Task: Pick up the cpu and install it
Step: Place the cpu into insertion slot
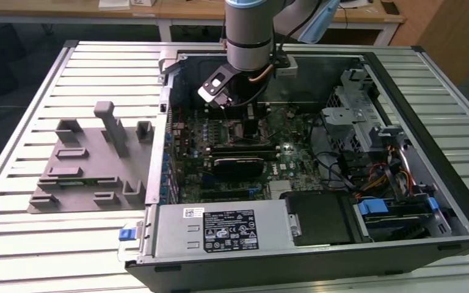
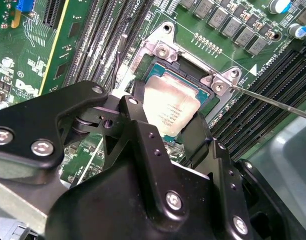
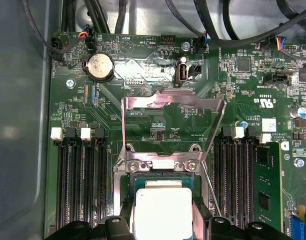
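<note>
One flat square cpu (image 3: 162,212), its metal top matte and silvery, sits clamped between the gripper's (image 2: 166,113) two black fingers (image 2: 199,131)

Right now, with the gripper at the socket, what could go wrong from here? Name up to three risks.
The gripper holds the chip at the socket; if it is slightly skewed, it may seat crooked and harm the contacts. The thin lever runs close beside the gripper and could be knocked. The hinged plate stands open beside the socket; a bump might drop it onto the chip.
</note>
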You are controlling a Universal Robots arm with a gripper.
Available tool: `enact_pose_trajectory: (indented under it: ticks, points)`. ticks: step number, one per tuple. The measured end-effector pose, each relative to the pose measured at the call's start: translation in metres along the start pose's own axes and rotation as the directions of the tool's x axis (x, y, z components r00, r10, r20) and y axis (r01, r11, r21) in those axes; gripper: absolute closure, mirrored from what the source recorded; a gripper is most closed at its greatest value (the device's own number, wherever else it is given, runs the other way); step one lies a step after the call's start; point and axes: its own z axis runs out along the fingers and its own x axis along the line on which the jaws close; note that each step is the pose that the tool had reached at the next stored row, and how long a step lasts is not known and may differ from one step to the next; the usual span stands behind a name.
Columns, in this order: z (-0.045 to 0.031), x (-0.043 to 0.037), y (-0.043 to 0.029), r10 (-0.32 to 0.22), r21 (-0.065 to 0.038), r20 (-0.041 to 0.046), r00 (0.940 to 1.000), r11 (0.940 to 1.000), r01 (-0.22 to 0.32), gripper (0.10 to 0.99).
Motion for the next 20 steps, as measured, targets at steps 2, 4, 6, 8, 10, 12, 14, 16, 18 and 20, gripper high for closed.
enact_pose_trajectory:
  ticks: [2, 4, 6, 8, 10, 12, 14, 16, 18, 20]
  points:
    - [0.0002, 0.0001, 0.0001, 0.000, -0.001, -0.0004, 1.0000, 1.0000, 0.000, 0.537]
    - [0.0003, 0.0002, 0.0001, 0.000, -0.001, -0.0009, 1.0000, 1.0000, 0.000, 0.475]
    - [0.0000, 0.0000, 0.0000, 0.000, 0.000, -0.0001, 1.0000, 1.0000, 0.000, 0.475]
    - [0.0000, 0.0000, 0.0000, 0.000, 0.000, -0.0002, 1.0000, 1.0000, 0.000, 0.475]
    - [-0.0016, -0.0001, 0.0001, 0.000, 0.000, 0.0001, 1.0000, 1.0000, 0.000, 0.475]
    - [-0.0042, -0.0003, 0.0003, 0.000, 0.000, -0.0001, 1.0000, 1.0000, 0.000, 0.475]
    - [-0.0077, -0.0006, 0.0005, 0.000, 0.000, -0.0001, 1.0000, 1.0000, 0.000, 0.475]
    - [-0.0113, -0.0009, 0.0007, 0.000, 0.000, -0.0001, 1.0000, 1.0000, 0.000, 0.475]
    - [-0.0140, -0.0011, 0.0008, 0.000, 0.000, 0.0000, 1.0000, 1.0000, 0.000, 0.475]
    - [-0.0142, -0.0010, 0.0009, 0.000, 0.000, -0.0004, 1.0000, 1.0000, 0.000, 0.475]
